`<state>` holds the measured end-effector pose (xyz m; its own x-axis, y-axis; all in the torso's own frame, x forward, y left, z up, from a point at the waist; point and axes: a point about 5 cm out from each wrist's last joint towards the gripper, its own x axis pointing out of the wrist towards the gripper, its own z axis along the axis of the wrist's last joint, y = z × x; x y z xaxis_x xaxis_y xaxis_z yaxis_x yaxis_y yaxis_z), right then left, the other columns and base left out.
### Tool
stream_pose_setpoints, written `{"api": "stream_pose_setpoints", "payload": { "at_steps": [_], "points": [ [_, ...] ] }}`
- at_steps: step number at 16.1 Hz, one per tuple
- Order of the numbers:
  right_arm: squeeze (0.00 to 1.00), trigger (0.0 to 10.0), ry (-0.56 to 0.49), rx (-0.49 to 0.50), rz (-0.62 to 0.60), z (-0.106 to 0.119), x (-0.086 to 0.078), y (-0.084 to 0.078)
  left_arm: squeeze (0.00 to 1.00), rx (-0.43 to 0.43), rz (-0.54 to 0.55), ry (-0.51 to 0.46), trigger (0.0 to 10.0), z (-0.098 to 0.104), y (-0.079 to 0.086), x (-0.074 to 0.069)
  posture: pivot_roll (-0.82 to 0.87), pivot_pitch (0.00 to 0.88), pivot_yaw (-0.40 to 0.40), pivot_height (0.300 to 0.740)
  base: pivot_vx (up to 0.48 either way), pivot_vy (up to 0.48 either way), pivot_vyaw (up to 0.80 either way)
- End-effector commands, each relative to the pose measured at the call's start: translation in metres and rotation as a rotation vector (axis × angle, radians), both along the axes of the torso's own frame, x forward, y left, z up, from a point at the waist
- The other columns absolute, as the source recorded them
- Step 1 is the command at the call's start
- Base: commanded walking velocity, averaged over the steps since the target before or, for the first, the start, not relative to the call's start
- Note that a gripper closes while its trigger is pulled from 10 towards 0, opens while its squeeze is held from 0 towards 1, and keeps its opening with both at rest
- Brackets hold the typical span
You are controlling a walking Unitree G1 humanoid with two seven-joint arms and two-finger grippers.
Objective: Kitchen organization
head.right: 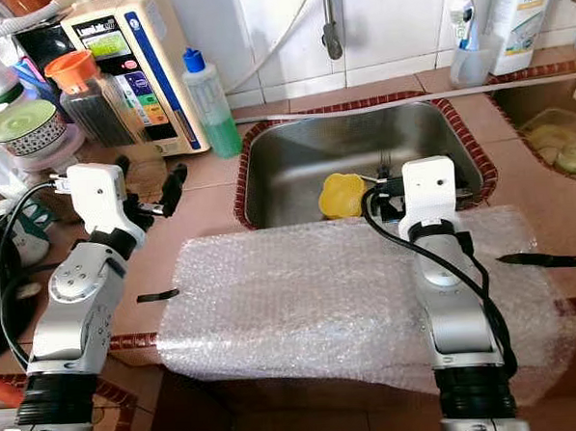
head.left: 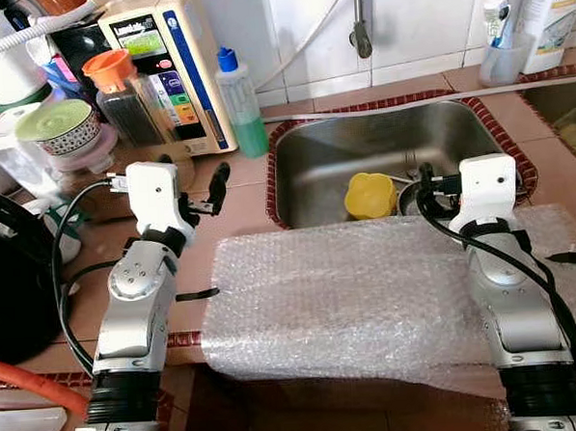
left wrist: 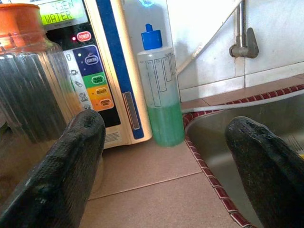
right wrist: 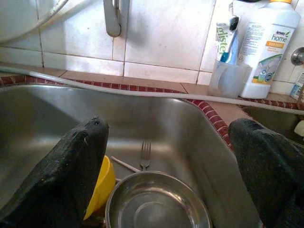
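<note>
Sink (head.left: 314, 151) sitting set into the brown tiled counter (head.left: 239, 204), just behind a sheet of bubble wrap (head.left: 370, 298) spread over the counter's front edge. Holding a yellow cup (head.left: 369, 196) tipped on its side, a steel bowl (right wrist: 159, 204) just beside and touching it, and a fork (right wrist: 145, 156) lying on the sink floor behind the bowl.

Right gripper (right wrist: 171, 180) hovering over the near edge of the sink, above the bowl, fingers (right wrist: 71, 175) spread wide apart and gripping nothing. Right arm stretching across the bubble wrap.

Left gripper (left wrist: 166, 180) hanging above the bare counter to the left of the sink, fingers (left wrist: 61, 175) likewise wide open and empty, pointing toward a clear bottle of green liquid with a blue cap (head.left: 239, 102). Standing beside that bottle against the tiled wall: a cream water machine with coloured buttons (head.left: 169, 72) and a ribbed jar with an orange lid (head.left: 122, 99).

Hanging over the sink from the wall: a tap (head.left: 360, 33). Standing on the ledge to the right of it: a plastic cup with a toothbrush and toothpaste (head.left: 500, 55) and a white detergent bottle (head.left: 548, 14) just beside it.
</note>
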<state>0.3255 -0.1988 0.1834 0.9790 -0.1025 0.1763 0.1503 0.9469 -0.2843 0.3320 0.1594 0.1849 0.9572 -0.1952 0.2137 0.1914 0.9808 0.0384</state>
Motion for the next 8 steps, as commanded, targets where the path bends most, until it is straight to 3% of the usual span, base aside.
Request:
{"api": "stream_pose_setpoints", "payload": {
  "at_steps": [1,8],
  "points": [
    [0.0,10.0,-0.022,0.0,0.009,0.0061,-0.0011,0.0058,0.0,0.014,0.015,-0.001,10.0,0.0026,0.0032,0.0007,-0.33,0.037,0.216,0.74,-0.289,0.0,0.0],
    [0.0,10.0,-0.025,-0.006,-0.005,0.0088,0.0,0.0012,0.0,0.021,0.007,-0.001,10.0,0.0037,0.0022,0.0024,-0.33,0.033,0.215,0.74,-0.291,0.0,0.0]
  ]
}}
